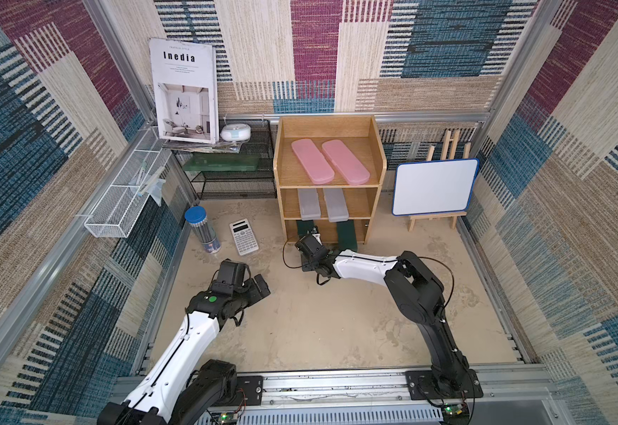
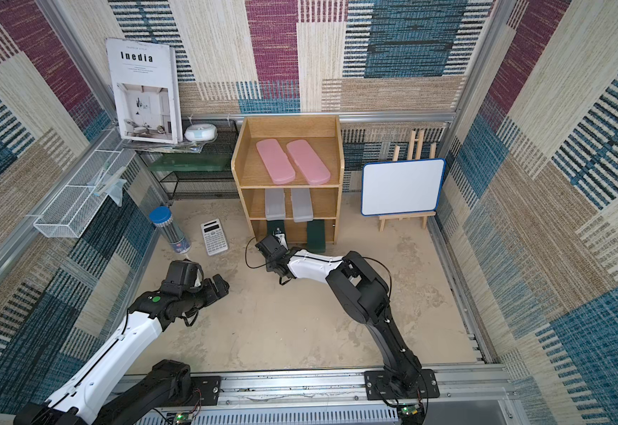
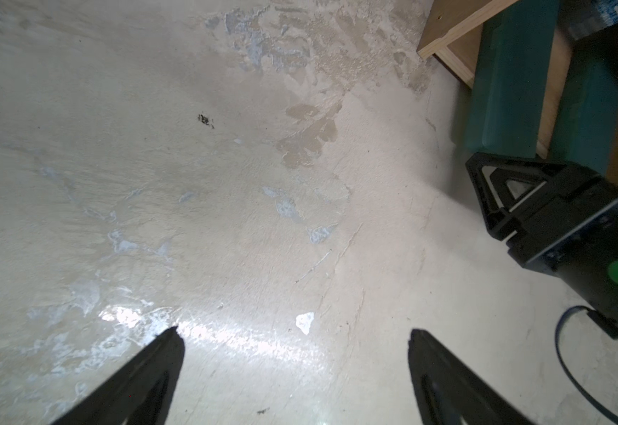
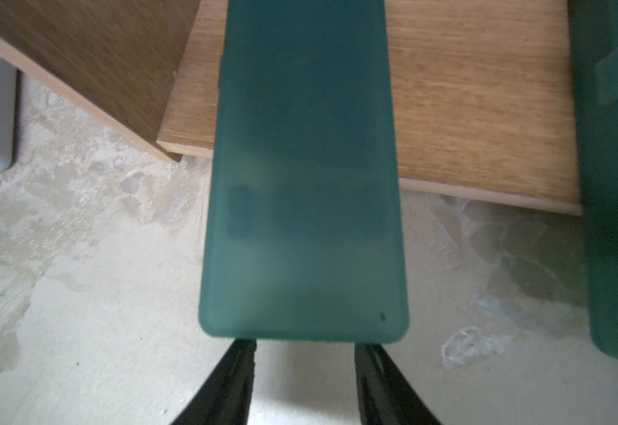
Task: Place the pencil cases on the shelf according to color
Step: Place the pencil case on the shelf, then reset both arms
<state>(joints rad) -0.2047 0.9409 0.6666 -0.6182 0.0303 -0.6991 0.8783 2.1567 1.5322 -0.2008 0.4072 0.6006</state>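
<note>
Though probably light, stiff and slick, best pushed square on near end or pinched across thin flat faces: dark green pencil case (image 4: 300,184) half onto shelf (image 4: 465,110) bottom tier, right gripper (image 4: 305,349) about half open, tips against that end, clasping nothing visible; left gripper (image 3: 296,335) wide, empty.

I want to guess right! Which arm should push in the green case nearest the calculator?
Right. The right gripper sits at the end of the green case; the left gripper hangs over bare tabletop.
</note>
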